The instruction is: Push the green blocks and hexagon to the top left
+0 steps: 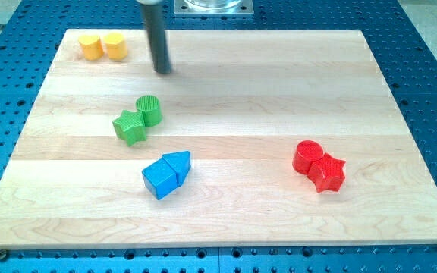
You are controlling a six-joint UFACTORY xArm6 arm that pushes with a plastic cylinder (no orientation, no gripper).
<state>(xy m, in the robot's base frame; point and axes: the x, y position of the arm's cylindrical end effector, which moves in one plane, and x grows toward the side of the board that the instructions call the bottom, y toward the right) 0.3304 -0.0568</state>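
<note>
A green cylinder (149,109) and a green star (130,127) touch each other left of the board's middle. A yellow hexagon (90,46) and a yellow cylinder (114,45) sit side by side at the view's top left corner. My tip (162,71) rests on the board, right of the yellow pair and a short way above the green cylinder, touching neither.
A blue cube (160,179) and a blue pointed block (178,163) touch each other below the green pair. A red cylinder (307,156) and a red star (328,173) touch at the view's right. The wooden board (234,91) lies on a blue perforated table.
</note>
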